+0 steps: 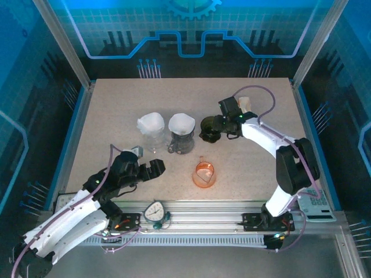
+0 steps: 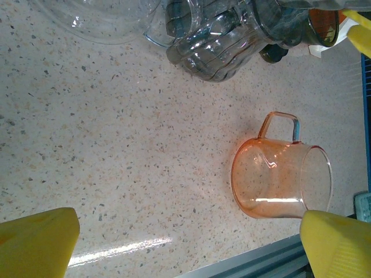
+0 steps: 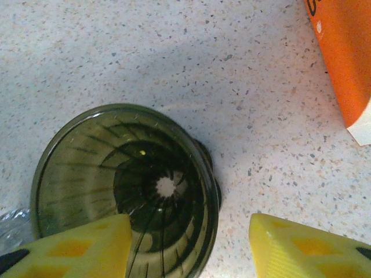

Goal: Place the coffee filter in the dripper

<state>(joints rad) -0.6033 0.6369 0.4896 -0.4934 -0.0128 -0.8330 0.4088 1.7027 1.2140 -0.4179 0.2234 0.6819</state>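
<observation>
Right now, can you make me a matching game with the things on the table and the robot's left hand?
Things:
1 cup
2 dark green dripper
3 grey dripper
4 left gripper

States:
A wide open, holding nothing
B white filter inside
C orange glass
D bare inside, hole at bottom

Pairs: 1-C, 2-D, 3-B, 4-A

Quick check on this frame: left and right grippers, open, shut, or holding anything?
Left gripper: open, holding nothing.
Right gripper: open, fingers either side of the dripper rim, not clamped on it.
</observation>
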